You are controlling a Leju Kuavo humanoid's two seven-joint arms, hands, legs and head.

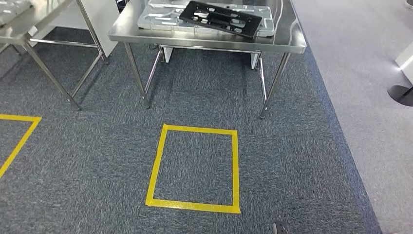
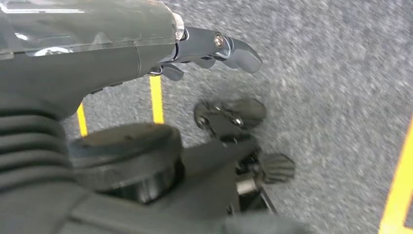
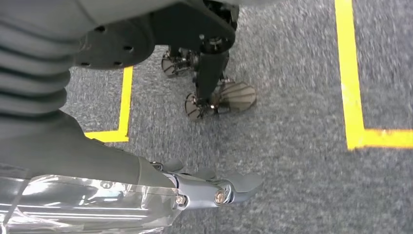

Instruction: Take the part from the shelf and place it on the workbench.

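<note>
A flat black part (image 1: 220, 18) with several cut-outs lies at a slant on silver plates (image 1: 160, 19) on the steel workbench (image 1: 204, 40) ahead of me. Both arms hang at my sides, well away from the bench. In the left wrist view, my left hand (image 2: 146, 48) hangs over the grey carpet with its thumb (image 2: 234, 48) stretched out and nothing in it. My right hand (image 3: 160, 185) hangs the same way in the right wrist view, thumb (image 3: 234, 187) out, holding nothing.
A yellow tape square (image 1: 195, 168) marks the carpet just before the workbench, and another tape outline (image 1: 19, 141) lies at the left. A second steel table (image 1: 29, 24) stands at the far left. Lighter floor and a dark round base (image 1: 402, 95) are at the right.
</note>
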